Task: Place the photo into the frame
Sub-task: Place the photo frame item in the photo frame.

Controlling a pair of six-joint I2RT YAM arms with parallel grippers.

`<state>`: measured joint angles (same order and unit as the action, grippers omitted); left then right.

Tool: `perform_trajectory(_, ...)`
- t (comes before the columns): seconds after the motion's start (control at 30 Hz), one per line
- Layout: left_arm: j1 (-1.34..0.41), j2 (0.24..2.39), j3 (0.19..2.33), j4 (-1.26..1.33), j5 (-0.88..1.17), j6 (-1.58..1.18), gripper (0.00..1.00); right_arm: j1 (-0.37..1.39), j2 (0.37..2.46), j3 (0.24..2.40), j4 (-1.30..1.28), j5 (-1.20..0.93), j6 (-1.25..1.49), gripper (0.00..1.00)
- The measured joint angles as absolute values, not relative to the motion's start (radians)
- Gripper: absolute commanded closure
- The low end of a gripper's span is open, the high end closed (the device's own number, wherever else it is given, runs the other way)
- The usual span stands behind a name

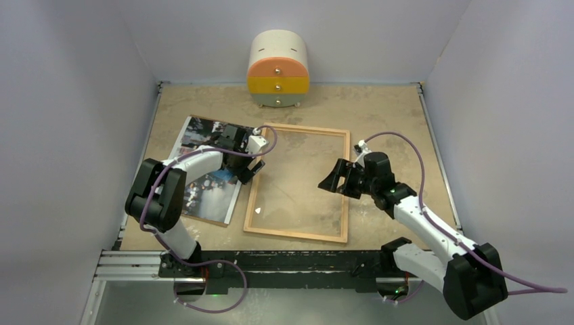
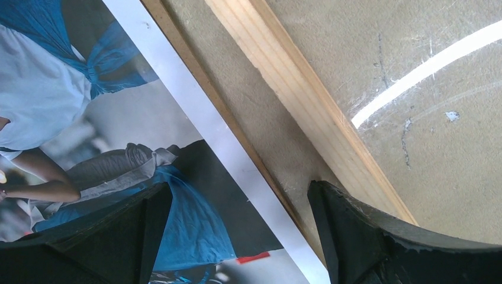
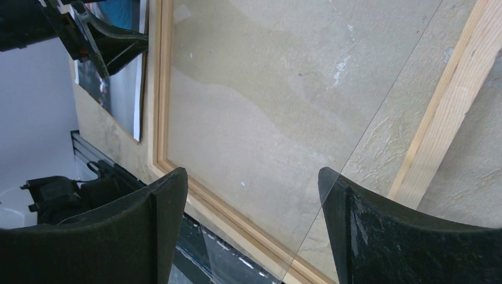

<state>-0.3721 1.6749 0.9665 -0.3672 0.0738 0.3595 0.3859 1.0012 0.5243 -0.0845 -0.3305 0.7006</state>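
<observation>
The photo (image 1: 206,193) looks like a thin glossy print: light, floppy, slippery and easily creased, so probably best pinched at its right edge. It lies flat on the bench (image 1: 379,115), just left of the wooden frame (image 1: 296,128). The left hand (image 2: 237,198) hangs spread over that edge, holding nothing. The right hand (image 3: 251,177), also spread and empty, hovers above the frame's right side.

A small round cabinet (image 1: 278,71) stands at the far edge of a sandy brown table (image 1: 386,108). It has a cream top and 3 drawers (image 1: 277,84): orange, yellow and pale. Behind the cabinet is a plain pale wall (image 1: 203,34). Far in front of the cabinet, a dark metal rail (image 1: 135,265) runs along the table's near edge. The light is soft.
</observation>
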Motion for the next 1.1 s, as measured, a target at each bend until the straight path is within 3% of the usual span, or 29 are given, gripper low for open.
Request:
perform_trajectory(0.83, -0.352, 1.675, 0.966, -0.368, 0.075, 0.360, 0.09, 0.258, 1.205, 0.607, -0.052, -0.363, 0.599, 0.17)
perform_trajectory(1.0, -0.352, 1.675, 0.966, -0.368, 0.075, 0.361, 0.09, 0.231, 1.254, 0.607, 0.036, -0.422, 0.613, 0.23)
perform_trajectory(1.1, -0.352, 1.675, 0.966, -0.368, 0.075, 0.361, 0.09, 0.216, 1.286, 0.607, 0.089, -0.466, 0.629, 0.35)
